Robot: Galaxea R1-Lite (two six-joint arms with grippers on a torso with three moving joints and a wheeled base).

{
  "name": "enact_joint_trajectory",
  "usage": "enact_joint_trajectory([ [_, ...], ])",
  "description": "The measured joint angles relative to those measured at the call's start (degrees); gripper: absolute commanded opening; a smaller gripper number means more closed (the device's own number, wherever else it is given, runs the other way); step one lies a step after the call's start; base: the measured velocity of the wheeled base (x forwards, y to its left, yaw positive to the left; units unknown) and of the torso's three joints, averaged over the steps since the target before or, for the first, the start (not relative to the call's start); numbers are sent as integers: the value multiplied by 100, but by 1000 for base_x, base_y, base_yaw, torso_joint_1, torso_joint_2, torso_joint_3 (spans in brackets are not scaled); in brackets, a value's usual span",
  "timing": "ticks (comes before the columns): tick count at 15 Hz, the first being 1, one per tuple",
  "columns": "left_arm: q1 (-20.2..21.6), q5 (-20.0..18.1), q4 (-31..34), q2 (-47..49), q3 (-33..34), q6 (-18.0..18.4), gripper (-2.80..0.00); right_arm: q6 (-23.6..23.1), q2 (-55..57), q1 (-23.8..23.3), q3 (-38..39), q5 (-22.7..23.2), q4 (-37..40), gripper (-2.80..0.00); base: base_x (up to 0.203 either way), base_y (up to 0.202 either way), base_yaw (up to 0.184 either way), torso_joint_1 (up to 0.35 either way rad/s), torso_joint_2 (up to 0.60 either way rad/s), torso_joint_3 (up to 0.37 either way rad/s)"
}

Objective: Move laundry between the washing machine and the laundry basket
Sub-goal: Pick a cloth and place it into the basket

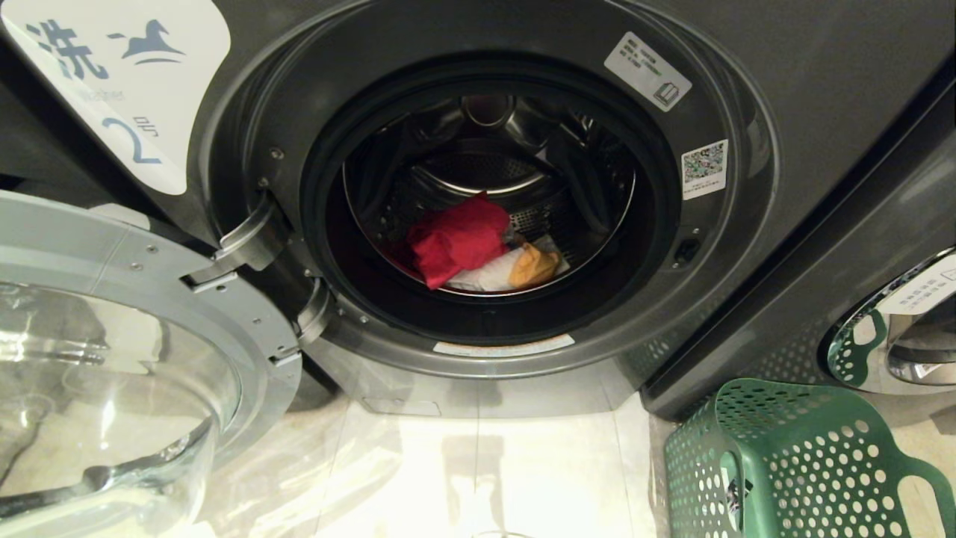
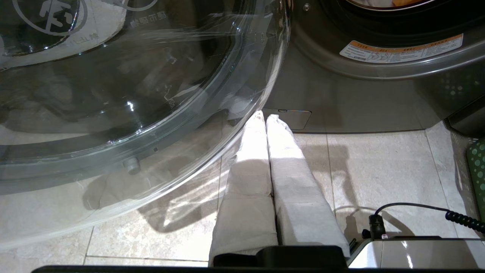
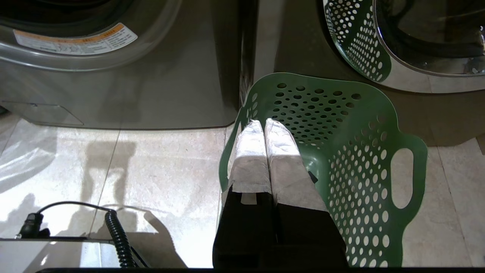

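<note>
Laundry [image 1: 478, 250] lies in a soft, crumpled heap at the bottom of the drum: you see a bright red-pink garment [image 1: 457, 237] bunched on top toward the left, a white piece [image 1: 485, 275] flattened under it, and an orange-yellow piece [image 1: 534, 265] tucked against the white one on the right. Around the heap, the drum of the washing machine [image 1: 784, 82] is perforated polished steel, ringed by a dark rubber seal and a dark grey front with a white label bearing a horse logo and a 2. Its round door [image 1: 112, 359] stands swung open to your left, a domed clear glass bowl in a pale metal rim. To the right on the glossy beige tiled floor [image 1: 463, 478], the laundry basket [image 1: 792, 456] sits just beside the machine's lower corner; it is green plastic with round-hole sides and cut-out handles, and a small dark item shows inside it. Your left pincer [image 2: 265, 118] hangs low over the floor near the door's rim, its white cloth-wrapped fingers pressed together on nothing. Your right pincer [image 3: 263, 123] hangs over the basket's near rim, likewise pressed together and empty.
</note>
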Motion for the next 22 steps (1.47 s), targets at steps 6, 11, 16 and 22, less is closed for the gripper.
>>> enact_joint_trajectory([
  [6, 0, 0, -5, 0, 0, 36, -280, 190, 2, 0, 0, -46, -6, -280, 0, 0, 0, 0, 0, 0],
  [11, -2, -2, 0, 0, -11, 38, -280, 235, 4, -3, 0, -59, -11, -280, -1, 76, 1, 3, 1, 2],
  [16, -2, 0, -5, 0, 0, 29, -280, 233, 6, -2, 0, -57, -11, -280, 0, 151, -2, 2, 4, 3],
  [22, 2, 0, -11, 0, 0, 28, -280, 242, 9, -1, 0, -57, -12, -280, 0, 0, 0, 0, 0, 0],
])
